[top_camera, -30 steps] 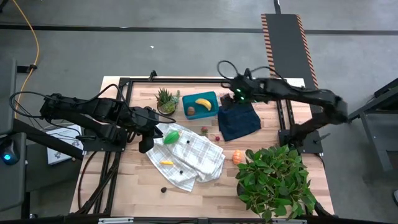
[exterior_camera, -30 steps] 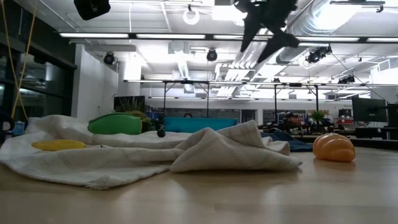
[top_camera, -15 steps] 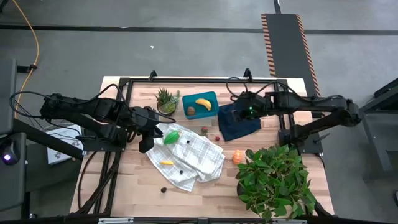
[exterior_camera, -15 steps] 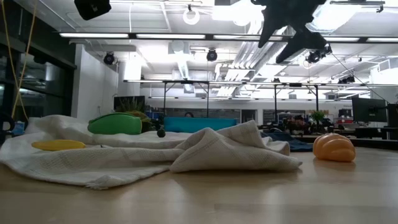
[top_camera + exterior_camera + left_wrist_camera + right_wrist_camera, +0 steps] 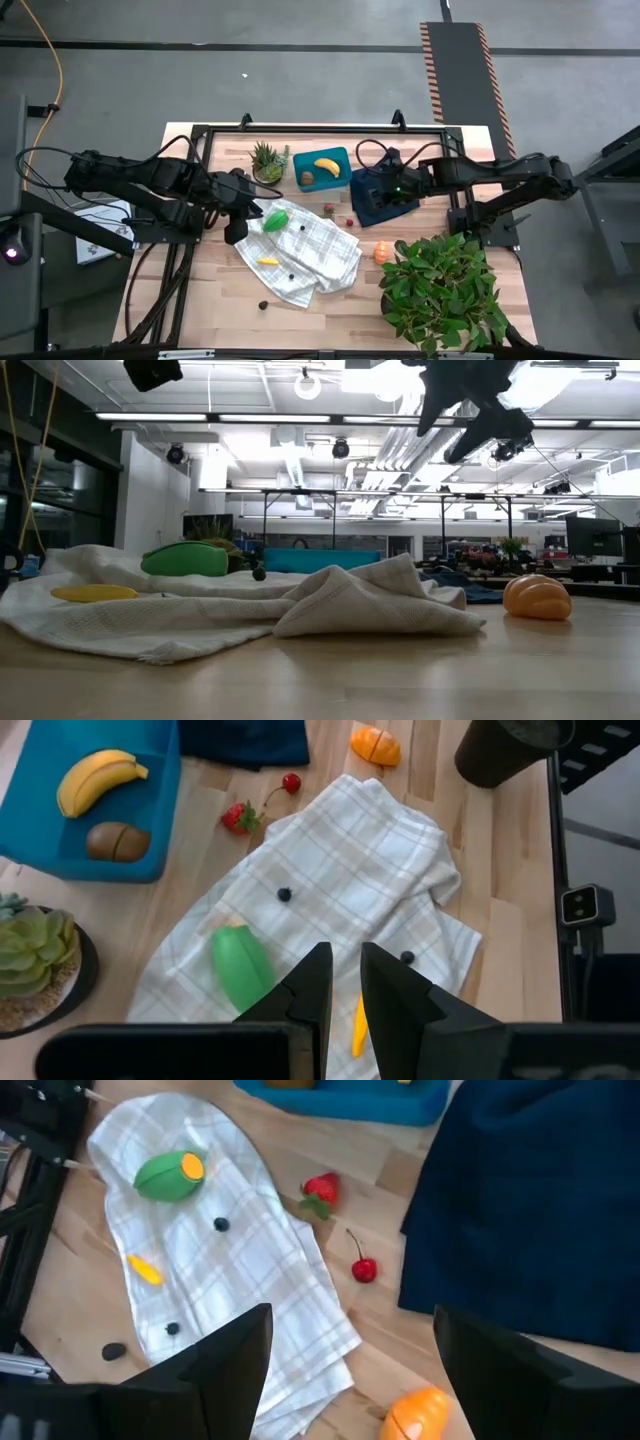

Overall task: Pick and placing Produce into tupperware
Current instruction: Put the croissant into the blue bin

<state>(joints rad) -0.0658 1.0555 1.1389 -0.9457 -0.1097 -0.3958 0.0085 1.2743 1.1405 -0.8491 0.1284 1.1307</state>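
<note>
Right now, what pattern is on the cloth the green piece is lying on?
The cloth is white with a faint grey plaid check, clearest in the left wrist view; the green piece lies on it.

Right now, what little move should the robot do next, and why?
Probably lower the open right tool, now above the dark navy cloth, to grip that cloth; only the yellow banana and brown piece sit in the teal plastic container.

Bright, even overhead light across every view.
Ceiling strip lights (image 5: 330, 418) blaze in the low view, turning the arms above into silhouettes; the counter (image 5: 400, 680) up close is soft and blurred, shadows under the cloth (image 5: 305, 250) stay faint, wrist pictures look crisp.
</note>
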